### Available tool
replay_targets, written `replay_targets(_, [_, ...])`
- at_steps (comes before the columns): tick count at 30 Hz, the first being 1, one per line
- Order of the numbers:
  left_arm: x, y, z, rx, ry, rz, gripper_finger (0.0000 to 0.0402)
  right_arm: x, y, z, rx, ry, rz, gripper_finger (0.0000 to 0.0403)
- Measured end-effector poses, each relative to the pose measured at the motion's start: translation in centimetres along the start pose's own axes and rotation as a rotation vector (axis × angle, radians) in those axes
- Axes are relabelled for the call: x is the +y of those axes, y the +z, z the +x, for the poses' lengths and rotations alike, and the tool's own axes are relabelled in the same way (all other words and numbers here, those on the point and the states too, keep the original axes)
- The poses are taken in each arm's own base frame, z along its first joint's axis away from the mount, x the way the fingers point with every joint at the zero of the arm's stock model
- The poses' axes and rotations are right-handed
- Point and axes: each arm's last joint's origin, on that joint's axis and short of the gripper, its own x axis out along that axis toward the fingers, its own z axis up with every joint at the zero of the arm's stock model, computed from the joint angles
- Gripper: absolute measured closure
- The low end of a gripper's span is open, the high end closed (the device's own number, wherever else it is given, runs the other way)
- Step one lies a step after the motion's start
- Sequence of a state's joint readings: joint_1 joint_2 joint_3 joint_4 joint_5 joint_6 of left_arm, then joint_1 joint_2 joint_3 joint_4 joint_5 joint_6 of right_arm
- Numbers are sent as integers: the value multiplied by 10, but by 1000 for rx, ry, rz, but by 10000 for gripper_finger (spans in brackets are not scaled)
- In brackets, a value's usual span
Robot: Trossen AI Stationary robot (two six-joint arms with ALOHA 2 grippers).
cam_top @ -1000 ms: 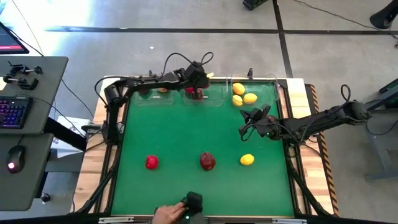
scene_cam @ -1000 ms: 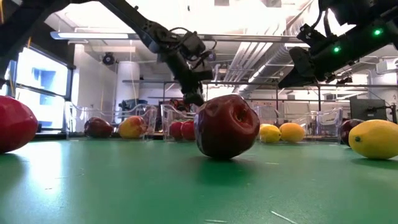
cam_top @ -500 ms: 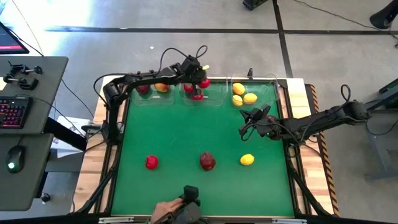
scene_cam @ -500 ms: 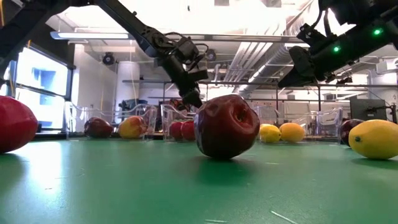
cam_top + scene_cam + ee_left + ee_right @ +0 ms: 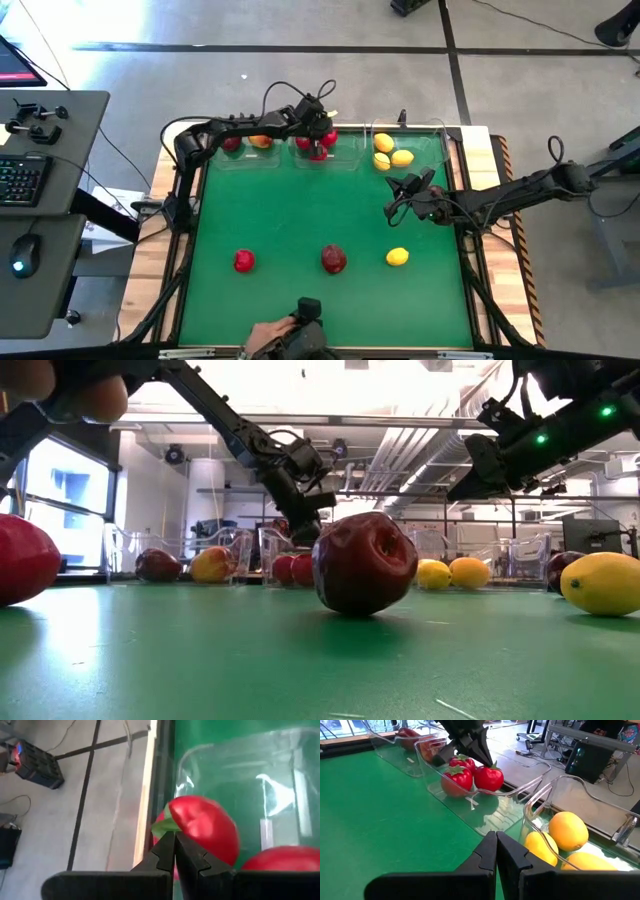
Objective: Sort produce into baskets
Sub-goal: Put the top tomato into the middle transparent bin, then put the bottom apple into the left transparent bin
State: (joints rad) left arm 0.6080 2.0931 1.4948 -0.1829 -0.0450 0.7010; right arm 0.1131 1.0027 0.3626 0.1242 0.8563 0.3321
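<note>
Clear middle basket [image 5: 328,155], left gripper [image 5: 322,124] closed above, right gripper [image 5: 393,185] closed

Three baskets [image 5: 325,152] line the mat's [image 5: 300,215] far edge holding fruit, middle basket under the left gripper [image 5: 322,127], while three loose fruits [image 5: 334,259] sit in a row toward the mat's near edge.

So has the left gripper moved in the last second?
Yes. In the low view the left gripper, jaws shut, has moved down slightly over the middle bin.
</note>
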Motion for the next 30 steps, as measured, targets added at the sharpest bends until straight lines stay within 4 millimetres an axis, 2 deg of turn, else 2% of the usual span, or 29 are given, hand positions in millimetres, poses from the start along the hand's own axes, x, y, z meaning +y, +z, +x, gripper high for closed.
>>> replay_targets(7, [1, 7, -7, 35, 86, 25, 394, 0, -1, 0, 6, -1, -7, 402])
replay_targets(11, [4, 17, -25, 10, 101, 16, 371, 1, -1, 0, 18, 32, -46, 402])
replay_targets(18, [9, 31, -62, -68, 63, -101, 315, 1, -1, 0, 22, 46, -74, 402])
replay_targets(23, [-8, 21, -68, -124, 27, -137, 297, 1, -1, 0, 19, 43, -68, 402])
replay_targets(26, [-19, 12, -73, -176, 77, -139, 299, 1, -1, 0, 19, 43, -75, 402])
replay_targets(30, [-34, 0, -89, -278, 141, -171, 310, 1, -1, 0, 19, 43, -76, 402])
